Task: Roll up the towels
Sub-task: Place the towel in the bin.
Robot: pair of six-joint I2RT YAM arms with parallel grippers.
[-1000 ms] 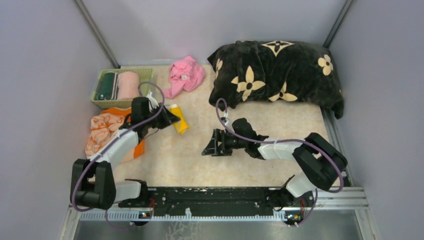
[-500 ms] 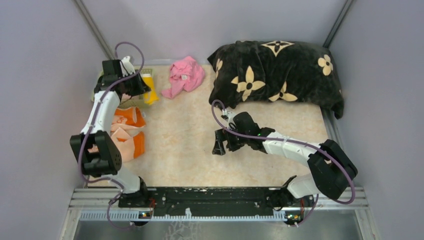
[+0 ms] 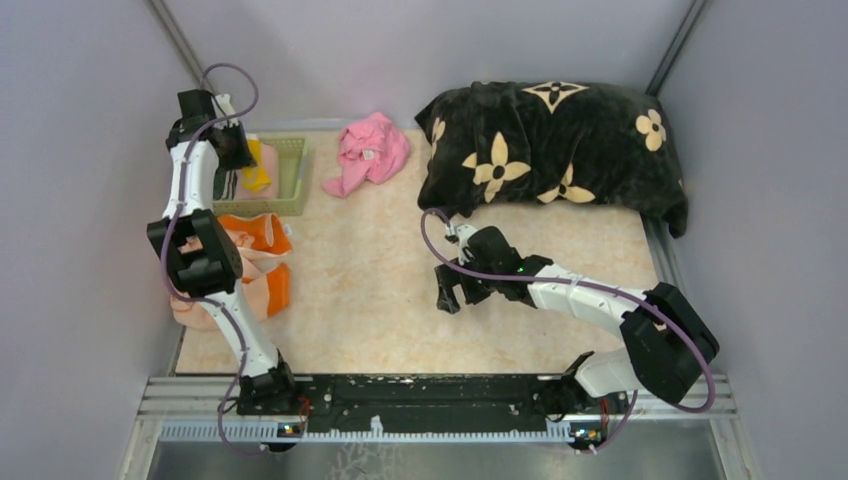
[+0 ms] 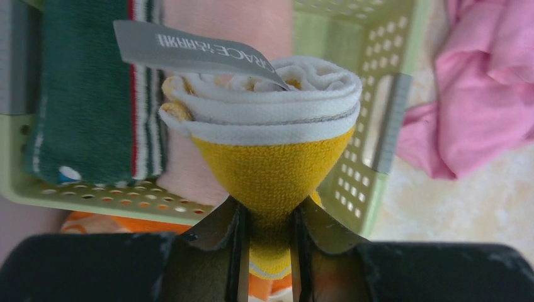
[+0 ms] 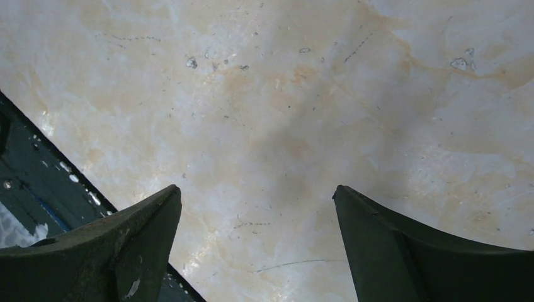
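Note:
My left gripper [image 3: 232, 152] is shut on a rolled towel [image 3: 256, 170] with a yellow outside, and holds it over the green basket [image 3: 292, 178] at the back left. The left wrist view has this towel [image 4: 271, 160] pinched between the fingers [image 4: 234, 251]; its white inner layers and a grey label show at the roll's end. The peach towel with an orange border [image 3: 252, 272] lies crumpled by the left edge, partly under the left arm. My right gripper [image 3: 447, 293] hangs open over bare tabletop, and nothing sits between its jaws [image 5: 255, 192].
In the basket [image 4: 371, 126] lie a rolled green striped towel [image 4: 82, 94] and a pink roll [image 4: 189, 170]. A pink cloth [image 3: 370, 150] lies right of the basket. The big black flowered blanket [image 3: 555, 140] fills the back right. Grey walls close three sides.
My left arm carried the yellow roll from the table's middle left back to above the basket. The right gripper opened wider and drew slightly toward the right.

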